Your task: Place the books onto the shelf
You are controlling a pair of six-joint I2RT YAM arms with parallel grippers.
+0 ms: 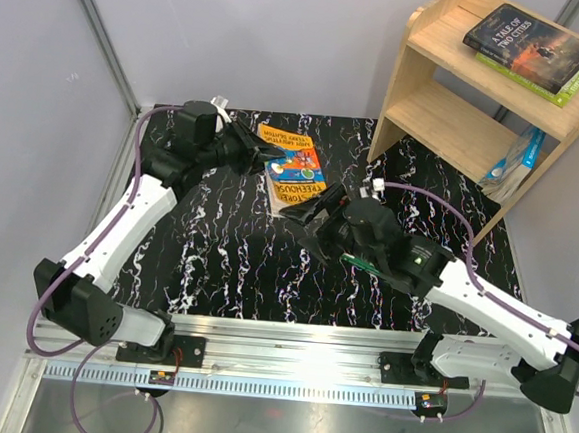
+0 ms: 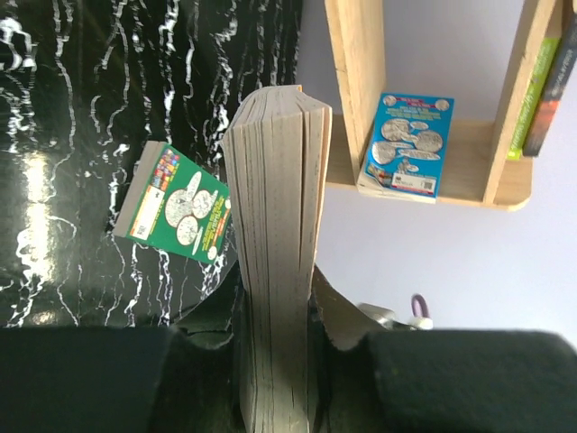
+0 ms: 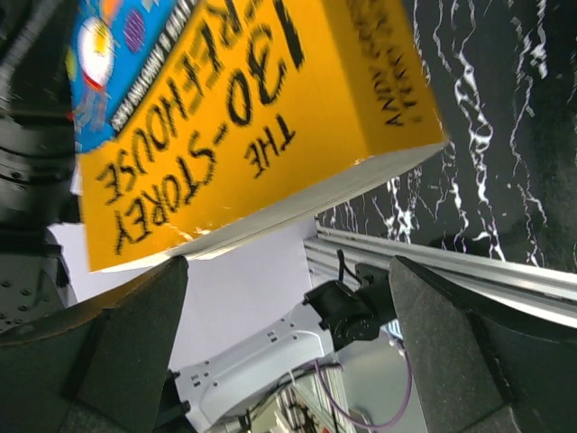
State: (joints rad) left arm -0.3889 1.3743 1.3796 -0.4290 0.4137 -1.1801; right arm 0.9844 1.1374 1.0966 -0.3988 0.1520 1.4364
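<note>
A yellow Treehouse paperback (image 1: 293, 172) is pinched along one edge only. By my reading it could pivot, slip and drop onto the black marbled mat (image 1: 226, 262) if that grip eases before the other arm has hold of it. The left gripper (image 1: 257, 154) is clamped tight on the page edge and holds the book raised, well apart from the wooden shelf (image 1: 447, 124). The right gripper (image 1: 310, 210) is spread fully wide and holds nothing. The book's near corner sits just ahead of its fingers, but contact cannot be told. A green book (image 2: 176, 203) lies on the mat.
</note>
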